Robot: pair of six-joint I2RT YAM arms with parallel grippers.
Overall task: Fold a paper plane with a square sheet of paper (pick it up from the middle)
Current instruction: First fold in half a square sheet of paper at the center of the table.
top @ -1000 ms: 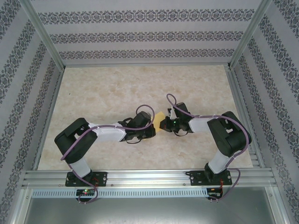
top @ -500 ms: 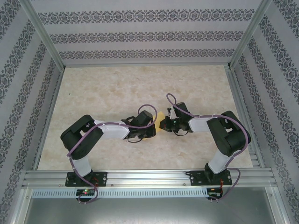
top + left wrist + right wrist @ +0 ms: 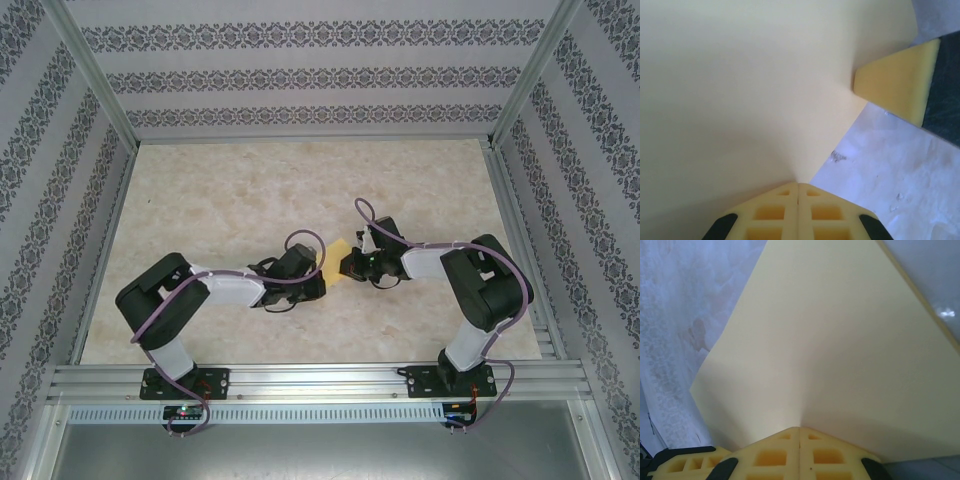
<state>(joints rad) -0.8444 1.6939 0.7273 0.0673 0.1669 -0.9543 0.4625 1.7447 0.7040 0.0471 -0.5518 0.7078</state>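
Note:
The square sheet of paper [image 3: 336,259] is plain yellow and hangs between the two grippers just above the table. In the left wrist view the sheet of paper [image 3: 750,90] spreads from my left gripper [image 3: 798,185], whose jaws are pressed together on its edge. My right gripper [image 3: 799,429] is likewise shut on the sheet of paper [image 3: 835,350]. From above, the left gripper [image 3: 318,274] and right gripper [image 3: 350,265] face each other closely. The right gripper's yellow fingertip [image 3: 900,82] shows beyond the sheet. The paper plane is out of view.
The marbled beige table [image 3: 250,190] stretches behind and beside the arms. Patterned walls [image 3: 320,80] and an aluminium frame [image 3: 310,380] enclose it on all sides.
The left arm's elbow swung right, then back left. The left gripper sits slightly further left, so a little more of the sheet shows between the grippers. The right arm has barely moved.

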